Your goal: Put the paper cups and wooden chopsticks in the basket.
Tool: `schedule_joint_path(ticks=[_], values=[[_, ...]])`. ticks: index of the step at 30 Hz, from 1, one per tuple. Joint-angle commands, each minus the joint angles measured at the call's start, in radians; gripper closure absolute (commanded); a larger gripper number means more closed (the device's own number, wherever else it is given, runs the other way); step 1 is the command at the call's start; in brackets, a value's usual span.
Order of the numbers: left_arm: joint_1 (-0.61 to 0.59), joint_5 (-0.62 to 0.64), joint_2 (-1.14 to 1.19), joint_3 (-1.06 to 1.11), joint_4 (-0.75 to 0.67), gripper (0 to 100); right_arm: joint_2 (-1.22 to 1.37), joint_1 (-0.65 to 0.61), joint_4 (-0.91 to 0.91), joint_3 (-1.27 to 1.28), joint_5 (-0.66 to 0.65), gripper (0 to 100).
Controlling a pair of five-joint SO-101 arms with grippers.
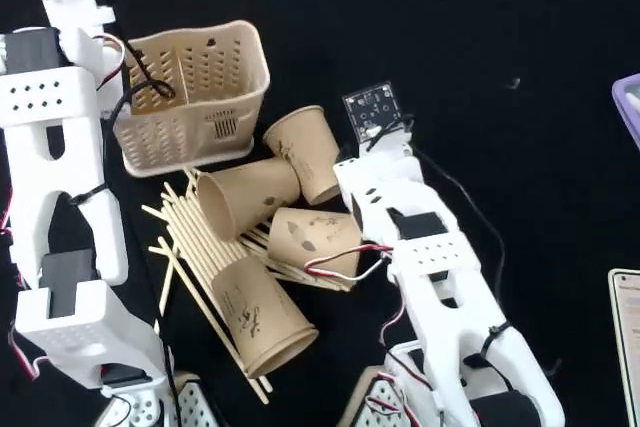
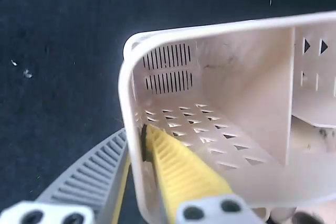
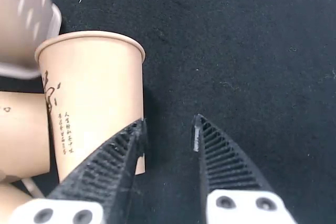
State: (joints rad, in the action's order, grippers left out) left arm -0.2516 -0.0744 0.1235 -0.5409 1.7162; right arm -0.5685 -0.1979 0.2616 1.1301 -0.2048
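The black surface (image 1: 520, 147) is seen w/ nothing packed yet. The basket (image 1: 225, 122) sits at the far left of the high view, apparently tipped a bit toward the pile. The compartment seen in the left wrist view is bare; the other can't be judged for sure. The left claw (image 2: 135, 136) is set astride the basket's end wall, yellow finger inside, grey finger outside. It is closed down & pinched on that wall, as far as can be judged.

Four paper cups (image 1: 245, 197) are seen lying on their sides just in front of the basket, bunched & mostly touching. One cup (image 1: 305, 152) lies nearest the basket. The right claw (image 3: 168, 132) is held partly open w/ nothing between its fingers; that cup is just beside one finger, outside the gap.

The wooden chopsticks (image 1: 185, 247) are spread in a loose heap under & beside the cups.

Progress is judged approx. nil: no cup or chopstick is seen in the basket. All four cups & the whole heap are left to be moved; the cup by the right claw is judged the likeliest first pick.
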Motion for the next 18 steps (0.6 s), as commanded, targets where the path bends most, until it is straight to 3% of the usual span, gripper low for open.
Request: schedule_joint_path(ticks=[1,7,14,18], values=[[0.035,-0.038,-0.011,-0.068,0.041,97,-0.010,-0.017,-0.018,-0.010,0.011,84.3],[0.016,-0.041,-0.009,-0.039,-0.046,97,-0.010,-0.015,-0.017,-0.007,0.011,84.3],[-0.036,-0.043,-0.009,-0.042,-0.089,77,-0.010,-0.017,-0.017,-0.007,0.011,84.3],[-0.068,-0.044,-0.020,-0.067,-0.086,78,-0.010,-0.017,-0.015,-0.008,0.017,84.3]])
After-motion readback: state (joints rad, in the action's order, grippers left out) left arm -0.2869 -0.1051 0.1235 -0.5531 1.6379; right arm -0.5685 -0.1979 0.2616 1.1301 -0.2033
